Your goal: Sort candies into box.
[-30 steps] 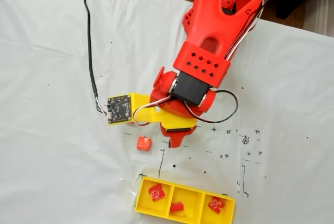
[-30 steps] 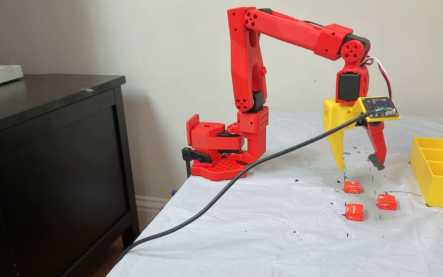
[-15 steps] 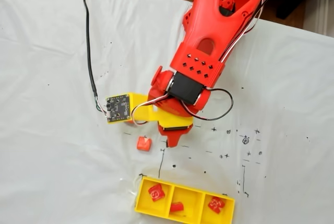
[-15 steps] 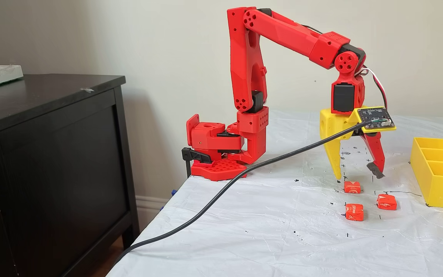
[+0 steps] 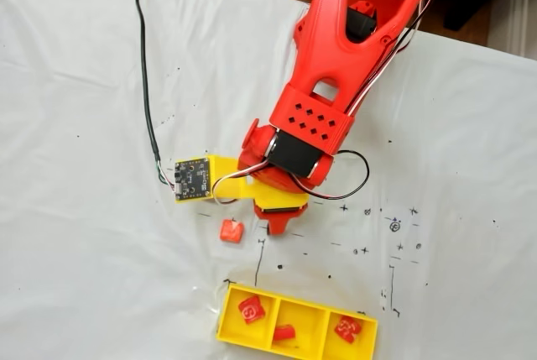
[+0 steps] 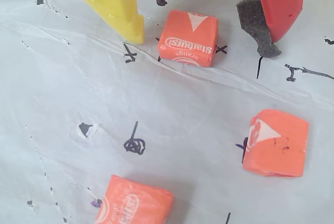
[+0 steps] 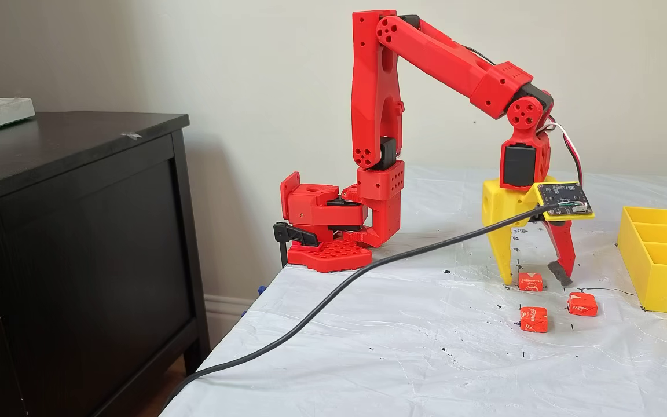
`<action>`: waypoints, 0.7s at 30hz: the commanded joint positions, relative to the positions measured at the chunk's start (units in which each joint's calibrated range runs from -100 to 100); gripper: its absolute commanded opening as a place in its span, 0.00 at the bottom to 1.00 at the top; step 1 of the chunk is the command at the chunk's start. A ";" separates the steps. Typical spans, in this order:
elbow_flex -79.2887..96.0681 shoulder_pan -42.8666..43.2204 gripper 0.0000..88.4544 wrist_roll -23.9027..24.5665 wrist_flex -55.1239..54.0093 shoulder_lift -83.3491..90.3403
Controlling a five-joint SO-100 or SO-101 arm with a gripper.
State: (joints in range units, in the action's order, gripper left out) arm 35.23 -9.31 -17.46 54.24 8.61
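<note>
Orange candy [image 6: 188, 38] sits between our tool's [image 6: 201, 35] wide-open fingers, yellow one at nine o'clock, red one at three o'clock, neither touching it.

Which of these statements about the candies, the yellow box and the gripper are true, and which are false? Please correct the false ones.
1. The gripper straddles an orange candy. True.
2. The gripper is shut on that candy. False: its jaws stand open, with gaps on both sides.
3. Each compartment of the box holds a red candy. True.
4. Four orange candies lie on the sheet. False: three do.
</note>
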 commanded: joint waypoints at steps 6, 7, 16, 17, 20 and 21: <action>-0.14 0.88 0.30 0.39 -0.74 -0.72; -0.23 0.97 0.29 0.39 -0.74 -0.98; -1.87 0.70 0.05 1.03 -0.17 -1.15; -2.05 0.61 0.04 1.07 0.00 -0.81; -2.32 0.52 0.03 1.07 0.57 1.31; -2.23 0.61 0.02 1.12 0.49 2.41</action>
State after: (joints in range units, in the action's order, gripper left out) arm 35.05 -8.82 -16.53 53.92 7.00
